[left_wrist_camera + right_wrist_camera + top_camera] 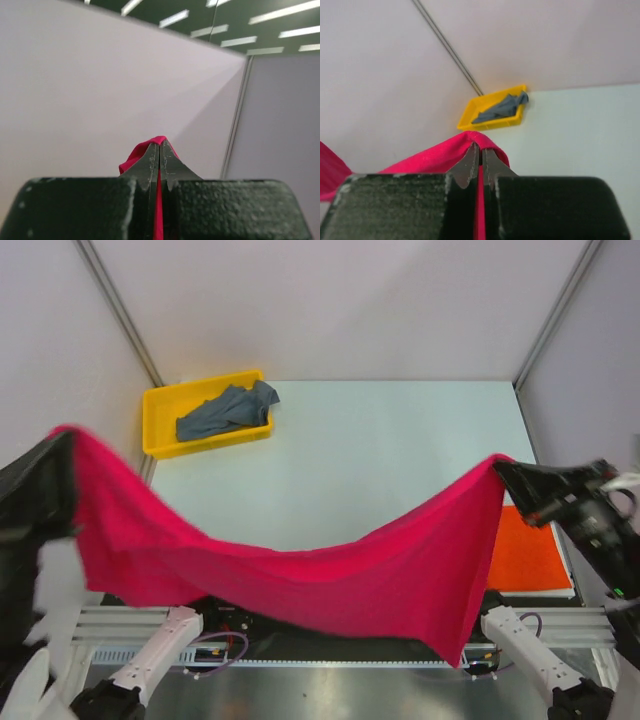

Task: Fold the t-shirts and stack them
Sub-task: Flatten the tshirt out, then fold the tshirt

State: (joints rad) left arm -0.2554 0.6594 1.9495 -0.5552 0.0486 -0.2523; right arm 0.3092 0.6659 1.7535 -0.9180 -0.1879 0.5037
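Observation:
A crimson-pink t-shirt (300,580) hangs stretched in the air between both arms, sagging in the middle over the near table edge. My left gripper (68,445) is shut on its left corner, high at the left; in the left wrist view the crimson-pink t-shirt (137,152) pokes out past the left gripper (159,145). My right gripper (500,468) is shut on the right corner; the pink cloth (435,157) folds over the right gripper (480,148). An orange-red t-shirt (527,552) lies folded flat at the right. A grey-blue t-shirt (225,412) lies crumpled in the tray.
A yellow plastic tray (155,425) sits at the table's far left corner, also seen in the right wrist view as the yellow tray (470,111). White enclosure walls stand behind and on both sides. The arm bases (160,650) sit below the hanging cloth.

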